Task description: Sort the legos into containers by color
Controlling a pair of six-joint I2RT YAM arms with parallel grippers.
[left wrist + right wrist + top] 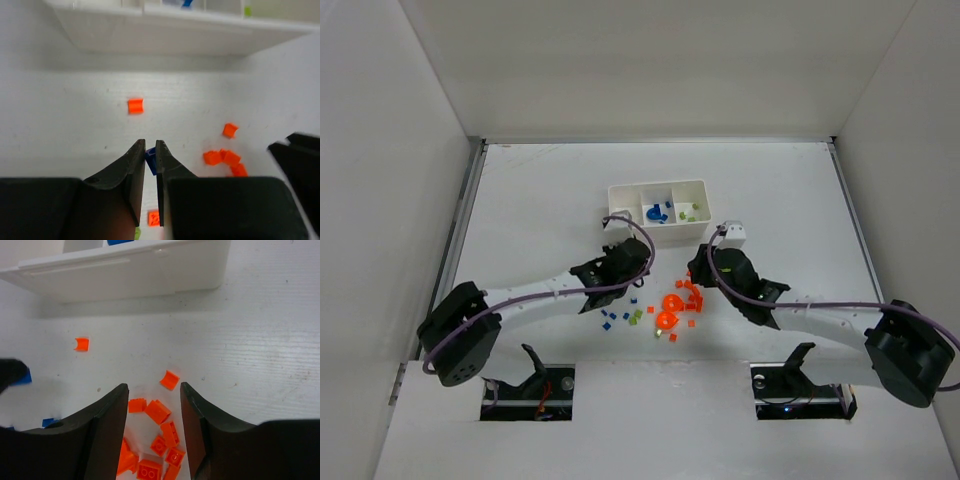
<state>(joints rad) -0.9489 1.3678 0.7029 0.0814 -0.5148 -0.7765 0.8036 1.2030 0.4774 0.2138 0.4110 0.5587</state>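
Observation:
My left gripper [150, 146] is shut on a small blue brick [150, 159], pinched between its fingertips above the table. In the top view the left gripper [634, 264] hangs in front of the white tray [658, 188], behind the loose legos. My right gripper [152, 387] stands open over a cluster of orange bricks [159, 411] and touches none of them; in the top view it [700, 272] sits beside the orange pile [678, 302]. The tray's middle compartment holds a blue piece [654, 212], and the right one holds yellow-green bricks [687, 212].
A lone orange brick [135, 106] lies between my left gripper and the tray wall [175, 30]. Blue bricks [610, 318] and yellow-green bricks [638, 315] lie scattered left of two larger rounded orange pieces [668, 318]. White walls enclose the table.

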